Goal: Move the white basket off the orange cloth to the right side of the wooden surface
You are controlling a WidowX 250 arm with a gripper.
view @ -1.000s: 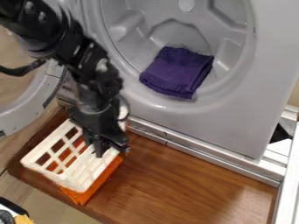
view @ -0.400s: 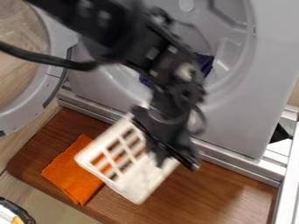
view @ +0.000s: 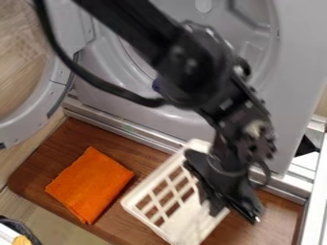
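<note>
Over the right part of the brown wooden board (view: pixel 150 160), the black gripper (view: pixel 235 213) is shut on the right-hand side of a white plastic basket (view: pixel 190 224) with a grid of openings. The basket is tilted on the slant, its left corner near the orange cloth. That cloth (view: pixel 89 184) lies folded flat on the left of the board, beside the basket. A small bit of purple cloth (view: pixel 156 85) shows in the drum opening, with the arm covering the rest.
Behind the board stands a grey washer or dryer front (view: pixel 185 125), its round door (view: pixel 56 91) swung out at the left. A metal rail (view: pixel 118 125) runs along the board's back edge, and a white frame (view: pixel 314 191) stands at the right.
The gripper and the white basket have moved together to the right and toward the front. The orange cloth, formerly under the basket, is now uncovered and lies where it was. The arm now covers most of the purple cloth.
</note>
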